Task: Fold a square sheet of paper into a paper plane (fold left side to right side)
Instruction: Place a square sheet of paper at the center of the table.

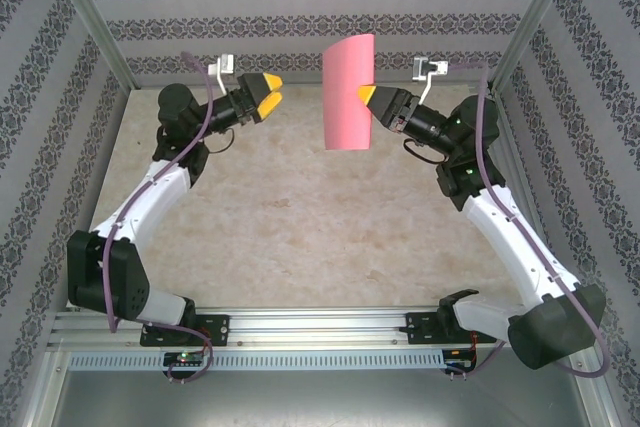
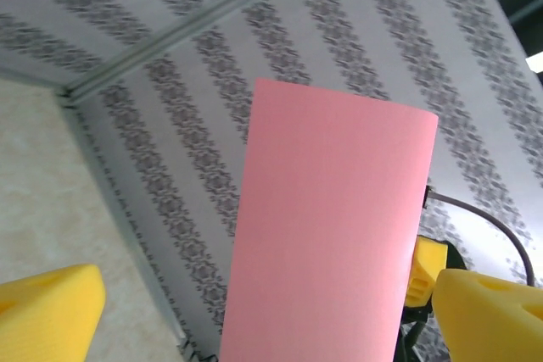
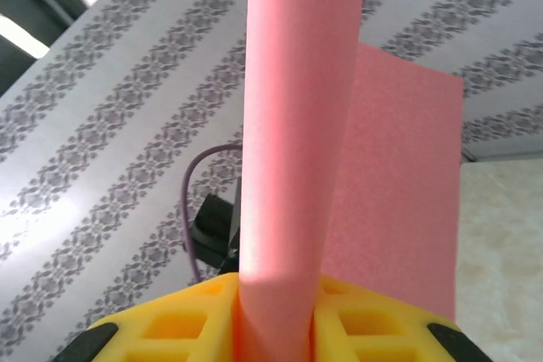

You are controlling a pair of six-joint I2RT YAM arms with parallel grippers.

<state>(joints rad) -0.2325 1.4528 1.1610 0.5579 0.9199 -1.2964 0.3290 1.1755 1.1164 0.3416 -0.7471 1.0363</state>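
Note:
The square sheet of paper (image 1: 348,92) is pink and bent over into a loose curved fold. It hangs upright in the air above the far part of the table. My right gripper (image 1: 366,97) is shut on its right edge; in the right wrist view the rounded paper (image 3: 301,125) rises from between the yellow pads (image 3: 178,328). My left gripper (image 1: 270,92) is open, a short way to the left of the sheet and apart from it. In the left wrist view the paper (image 2: 331,226) stands ahead between the spread yellow fingers (image 2: 51,307).
The beige table (image 1: 300,207) lies below both arms. Patterned walls and aluminium frame posts (image 1: 85,17) close in the back and sides. A purple cable (image 1: 205,122) runs along the left arm.

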